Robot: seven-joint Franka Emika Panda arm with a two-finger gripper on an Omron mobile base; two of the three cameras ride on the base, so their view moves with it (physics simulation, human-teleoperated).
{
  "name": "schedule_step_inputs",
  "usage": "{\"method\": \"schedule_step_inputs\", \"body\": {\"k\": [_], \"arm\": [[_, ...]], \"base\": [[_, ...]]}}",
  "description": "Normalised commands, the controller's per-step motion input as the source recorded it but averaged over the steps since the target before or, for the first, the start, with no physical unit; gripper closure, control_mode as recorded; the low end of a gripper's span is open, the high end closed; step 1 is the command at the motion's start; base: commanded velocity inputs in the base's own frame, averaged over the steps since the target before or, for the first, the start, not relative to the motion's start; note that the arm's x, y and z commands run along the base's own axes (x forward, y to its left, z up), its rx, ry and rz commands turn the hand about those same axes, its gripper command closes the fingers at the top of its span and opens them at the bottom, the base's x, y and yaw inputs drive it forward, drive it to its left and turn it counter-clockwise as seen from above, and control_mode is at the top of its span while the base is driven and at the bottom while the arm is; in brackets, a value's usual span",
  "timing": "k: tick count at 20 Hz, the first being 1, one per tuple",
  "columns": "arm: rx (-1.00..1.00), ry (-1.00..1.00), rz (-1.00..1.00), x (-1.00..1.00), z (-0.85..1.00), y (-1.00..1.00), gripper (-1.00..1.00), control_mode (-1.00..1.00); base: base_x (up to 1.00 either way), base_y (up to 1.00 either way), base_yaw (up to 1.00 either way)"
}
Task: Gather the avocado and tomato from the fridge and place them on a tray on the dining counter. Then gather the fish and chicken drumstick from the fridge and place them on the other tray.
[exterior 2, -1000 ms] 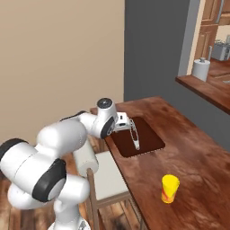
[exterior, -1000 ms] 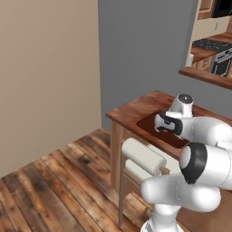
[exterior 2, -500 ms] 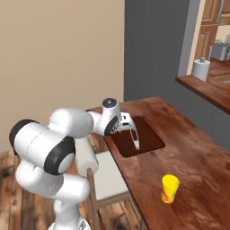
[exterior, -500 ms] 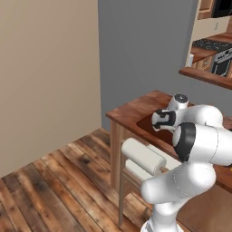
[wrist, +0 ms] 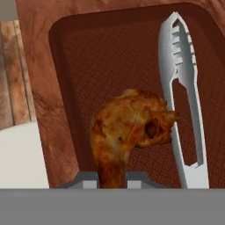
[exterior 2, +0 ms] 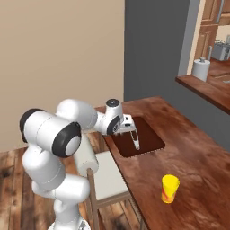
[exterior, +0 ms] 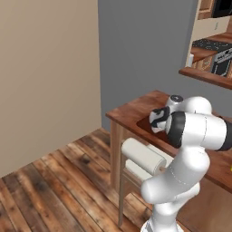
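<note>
Tool first: its two dark tips are pinched on the narrow bone end of the chicken drumstick, which hangs out over the dark brown tray; the meaty end points away from the hand, above the tray's patterned floor, though whether it touches that floor I cannot tell; just beside the drumstick, a pair of white tongs lies lengthwise in the tray, its closed end nearer the hand and its toothed tips towards the tray's far rim; from the right base view the tool hovers at the tray's far-left corner, and the tray sits close to the left edge of the reddish-brown dining counter, towards its far end; nearer along the counter, well apart from the tray, stands a yellow cup; a white-cushioned stool is tucked under the counter's left edge; beyond the counter rises a grey wall, and farther right a paper towel roll stands on another worktop.
</note>
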Motion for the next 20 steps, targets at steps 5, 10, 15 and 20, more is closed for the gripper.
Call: {"method": "schedule_step_inputs", "body": {"k": [5, 10, 15, 20], "arm": [[0.0, 0.04, 0.0, 0.03, -0.23, 0.0, 1.0, -1.0], [0.0, 0.04, 0.0, 0.09, -0.13, -0.01, 1.0, -1.0], [0.0, 0.0, 0.0, 0.1, -0.1, 0.0, 1.0, -1.0], [0.0, 0.0, 0.0, 0.23, -0.19, -0.08, 1.0, -1.0]], "base": [[0.0, 0.0, 0.0], [0.0, 0.0, 0.0], [0.0, 0.0, 0.0], [0.0, 0.0, 0.0]]}}
